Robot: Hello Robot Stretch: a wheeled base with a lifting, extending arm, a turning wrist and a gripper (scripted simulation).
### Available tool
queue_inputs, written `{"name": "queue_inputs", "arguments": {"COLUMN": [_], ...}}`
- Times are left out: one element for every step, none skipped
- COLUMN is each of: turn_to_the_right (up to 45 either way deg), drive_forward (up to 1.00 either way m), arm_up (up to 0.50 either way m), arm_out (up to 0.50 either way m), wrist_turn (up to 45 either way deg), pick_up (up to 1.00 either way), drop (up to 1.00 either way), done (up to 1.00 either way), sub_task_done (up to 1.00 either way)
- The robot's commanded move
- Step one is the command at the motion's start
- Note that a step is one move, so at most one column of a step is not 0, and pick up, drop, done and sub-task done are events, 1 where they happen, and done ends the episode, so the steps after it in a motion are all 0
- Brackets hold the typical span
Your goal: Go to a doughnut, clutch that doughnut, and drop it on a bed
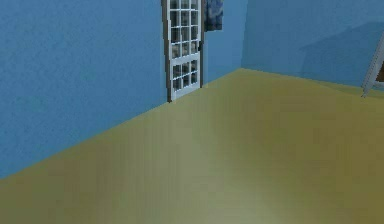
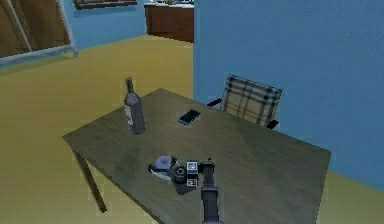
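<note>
Arm side view: my gripper (image 2: 176, 172) is above a wooden table (image 2: 260, 160).
A pale round thing (image 2: 159, 164) lies on the table at the gripper's far end; I cannot tell whether the gripper holds anything. A bottle (image 2: 133, 107) stands farther along the table, with a chair (image 2: 250, 100) beyond it. Forward view: a white door (image 1: 184, 50) in a blue wall.

Matt wood-grain worktop (image 2: 255, 150), plaid cloth chair (image 2: 250, 99)
A dark, glossy bottle (image 2: 133, 108) stands at the worktop's ten o'clock; the smooth yellow floor (image 2: 60, 85) looks matt.
</note>
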Motion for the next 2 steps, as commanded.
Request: {"name": "queue_inputs", "arguments": {"turn_to_the_right": [0.0, 0.0], "drive_forward": [0.00, 0.00], "arm_up": [0.00, 0.10], "arm_out": [0.00, 0.00], "wrist_turn": [0.0, 0.0], "pick_up": [1.00, 0.00], "drop": [0.00, 0.00], "done": [0.00, 0.00], "sub_task_done": [0.00, 0.00]}}
